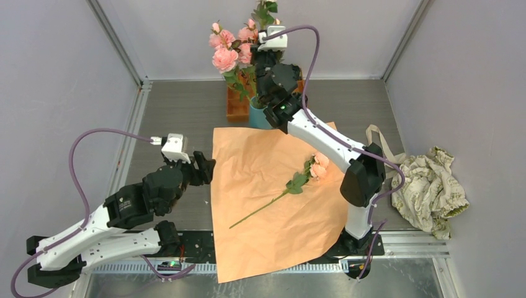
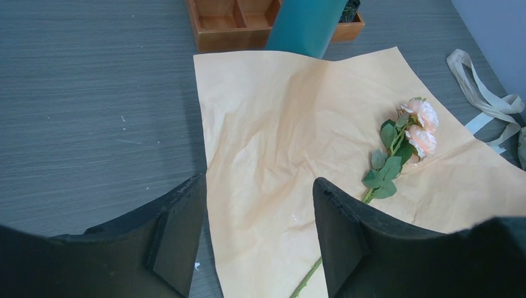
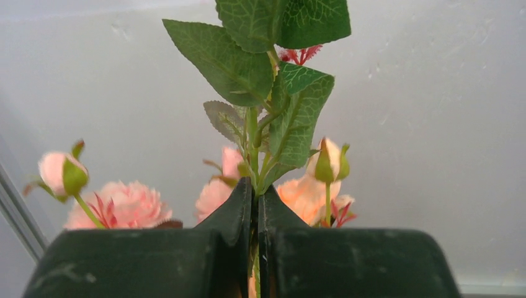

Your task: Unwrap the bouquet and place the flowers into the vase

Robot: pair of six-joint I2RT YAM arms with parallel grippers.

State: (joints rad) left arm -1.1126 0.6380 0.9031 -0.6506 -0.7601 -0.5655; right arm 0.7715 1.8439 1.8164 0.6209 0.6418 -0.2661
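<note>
While right hand [image 3: 255,194] pinches a stem [image 3: 251,139], left hand [image 2: 259,181] gapes empty at paper [image 2: 279,124] edge

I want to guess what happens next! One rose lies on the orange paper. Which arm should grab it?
Probably the left arm. The left gripper is open and empty beside the paper, the rose just ahead. The right gripper is shut on a leafy stem up by the vase.

The flowers [image 1: 225,59] are pink, the vase [image 2: 304,25] teal, the paper [image 1: 260,155] plain orange
</note>
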